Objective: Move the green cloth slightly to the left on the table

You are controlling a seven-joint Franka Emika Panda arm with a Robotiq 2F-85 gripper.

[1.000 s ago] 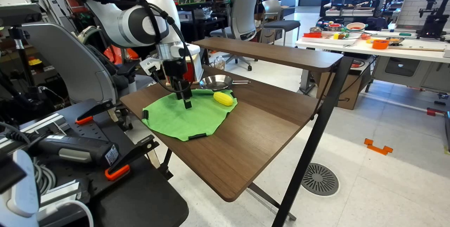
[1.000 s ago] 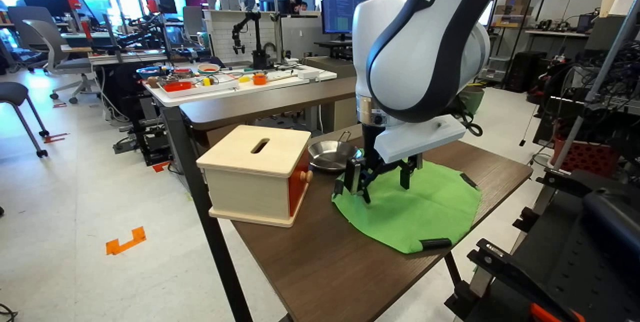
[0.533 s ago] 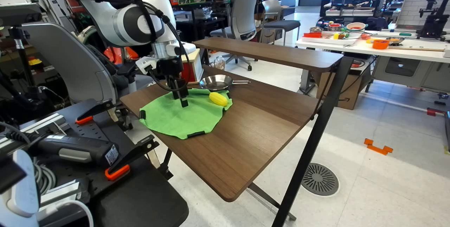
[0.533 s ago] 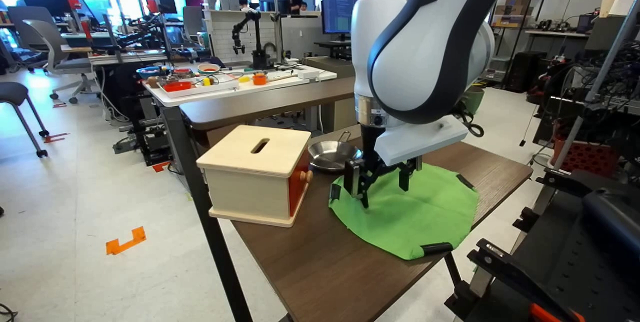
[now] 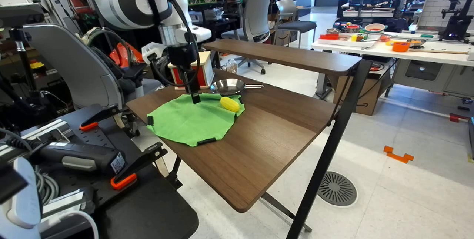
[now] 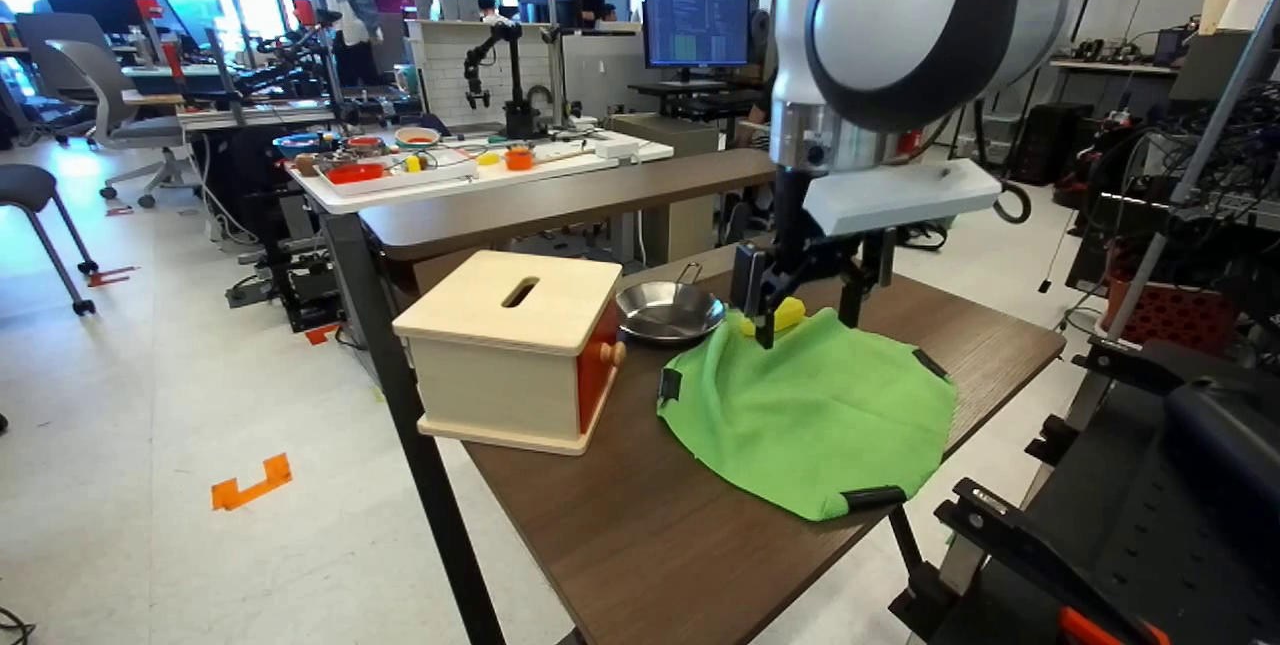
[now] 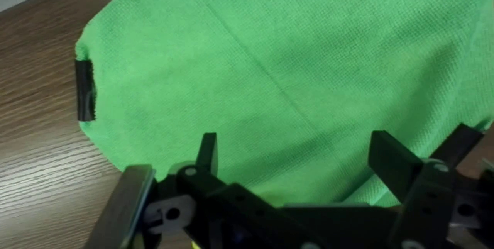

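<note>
One dark-cornered green cloth (image 6: 840, 415) lies rippled on the brown wooden desk (image 5: 277, 135), at one edge; hand (image 6: 808, 323) over the cloth, released, fingers (image 7: 393, 160) spread apart; yellow oblong object (image 5: 230, 104) at the cloth's margin; steel pan (image 6: 668, 311) just beside; slotted, red-paneled wooden box (image 6: 500, 365) near the pan
</note>
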